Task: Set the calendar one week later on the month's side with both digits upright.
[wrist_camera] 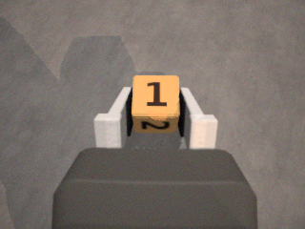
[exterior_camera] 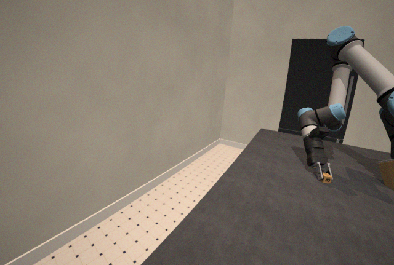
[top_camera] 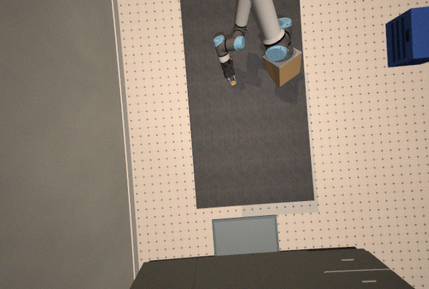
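My gripper (top_camera: 232, 80) (exterior_camera: 325, 176) (wrist_camera: 155, 102) is shut on an orange cube (top_camera: 232, 83) (exterior_camera: 326, 178) (wrist_camera: 155, 95), with a finger pad against each of two opposite sides. In the wrist view, one face shows a dark 1 reading upright, and the narrow face below it shows a 2 turned on its side. In the exterior view, a face with an 8 shows, also turned. The cube is near the dark table top; any gap beneath it cannot be told. The tray and the other cube cannot be made out; a small orange patch shows behind the gripper in the exterior view.
The dark table top (top_camera: 249, 147) (exterior_camera: 254, 211) extends in front of the gripper. The arm's base stands on a brown block (top_camera: 290, 69) (exterior_camera: 387, 173) to the right. A blue cabinet (top_camera: 417, 36) stands off the table at the right.
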`<state>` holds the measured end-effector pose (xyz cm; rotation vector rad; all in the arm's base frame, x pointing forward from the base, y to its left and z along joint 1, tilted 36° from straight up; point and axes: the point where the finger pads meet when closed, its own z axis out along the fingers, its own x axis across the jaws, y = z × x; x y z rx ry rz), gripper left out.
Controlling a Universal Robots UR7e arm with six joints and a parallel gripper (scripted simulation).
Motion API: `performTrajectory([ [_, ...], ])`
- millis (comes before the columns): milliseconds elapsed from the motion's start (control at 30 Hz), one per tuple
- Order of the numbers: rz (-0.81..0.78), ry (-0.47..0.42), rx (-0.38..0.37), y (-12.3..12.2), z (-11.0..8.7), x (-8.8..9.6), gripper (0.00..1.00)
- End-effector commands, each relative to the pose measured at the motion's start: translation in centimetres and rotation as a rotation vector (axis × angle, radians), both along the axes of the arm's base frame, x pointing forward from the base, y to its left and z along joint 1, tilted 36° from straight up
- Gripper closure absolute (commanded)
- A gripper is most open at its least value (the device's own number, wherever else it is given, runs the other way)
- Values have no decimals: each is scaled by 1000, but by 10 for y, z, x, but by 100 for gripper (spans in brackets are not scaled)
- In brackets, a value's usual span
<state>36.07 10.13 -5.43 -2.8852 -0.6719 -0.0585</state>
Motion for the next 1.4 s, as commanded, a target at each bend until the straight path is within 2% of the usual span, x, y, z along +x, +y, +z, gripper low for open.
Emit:
performTrajectory([
  [0, 0, -1, 0, 0, 0, 0, 43],
  [500, 0, -1, 0, 0, 0, 0, 43],
  [533, 0, -1, 0, 0, 0, 0, 37],
  [600, 0, -1, 0, 0, 0, 0, 37],
  [633, 0, -1, 0, 0, 0, 0, 31],
  [700, 0, -1, 0, 0, 0, 0, 31],
  [733, 0, -1, 0, 0, 0, 0, 25],
  [800, 0, -1, 0, 0, 0, 0, 25],
  [833, 0, -1, 0, 0, 0, 0, 19],
  [900, 0, -1, 0, 0, 0, 0, 19],
  [933, 0, -1, 0, 0, 0, 0, 13],
  [1067, 0, -1, 0, 0, 0, 0, 13],
  [1100, 0, -1, 0, 0, 0, 0, 0],
  [1367, 0, -1, 0, 0, 0, 0, 0],
])
